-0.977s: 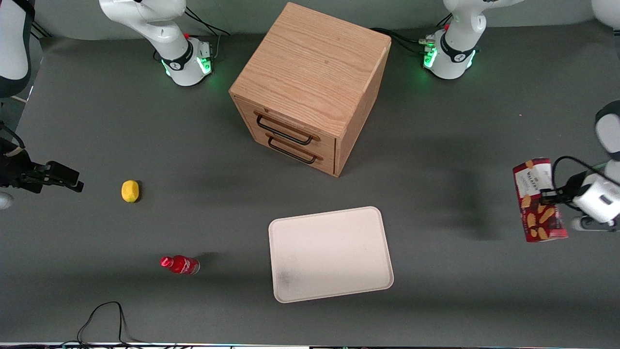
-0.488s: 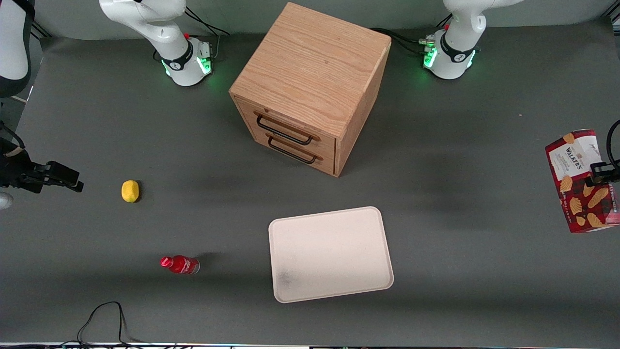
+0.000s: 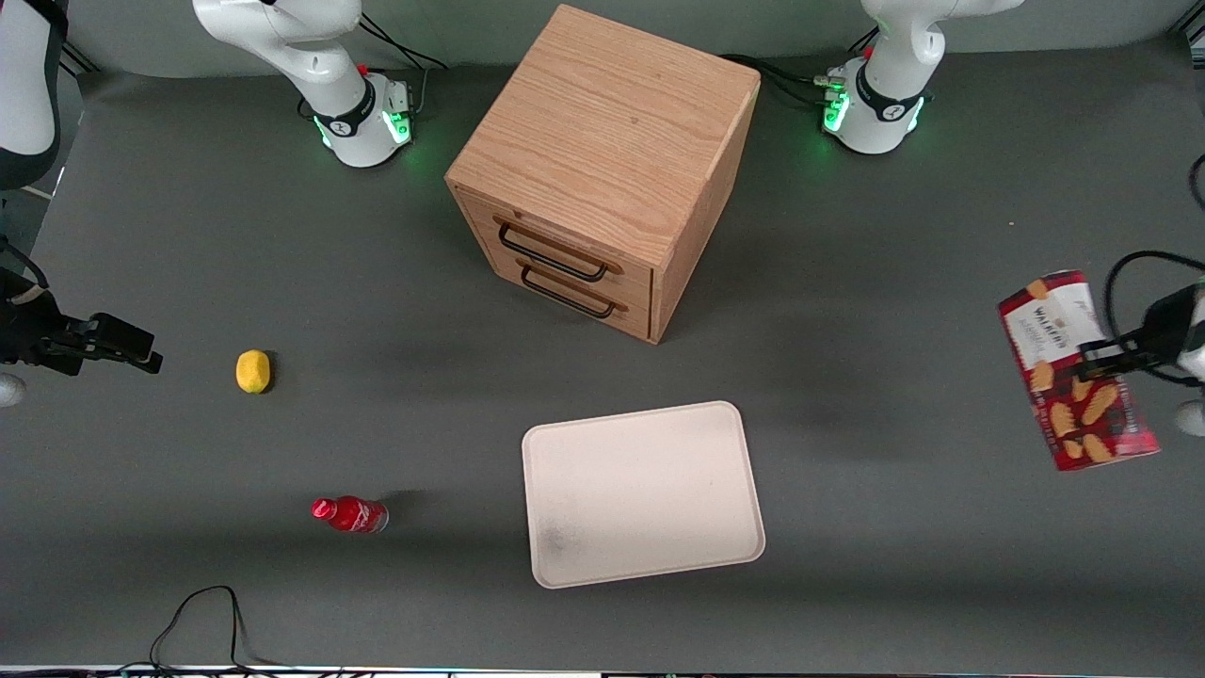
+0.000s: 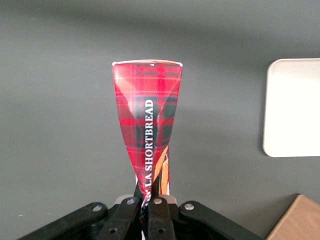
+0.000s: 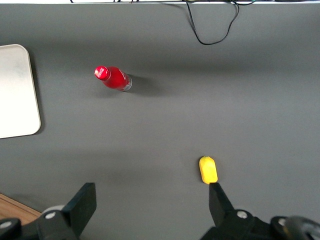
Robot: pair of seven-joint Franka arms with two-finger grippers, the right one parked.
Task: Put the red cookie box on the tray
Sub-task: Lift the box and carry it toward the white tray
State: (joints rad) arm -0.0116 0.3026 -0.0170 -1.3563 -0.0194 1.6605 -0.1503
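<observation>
The red cookie box point(image 3: 1076, 369) hangs above the table, pinched in the gripper point(image 4: 148, 200). Its fingers point(image 4: 159, 212) are nearly closed, squeezing the carton. The tray point(image 3: 640, 492) lies well apart.

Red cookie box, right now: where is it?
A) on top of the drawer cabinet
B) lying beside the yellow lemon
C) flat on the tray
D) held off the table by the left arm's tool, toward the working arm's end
D: the tool is shut on the red cookie box, carried above the table, well clear of the tray.
</observation>
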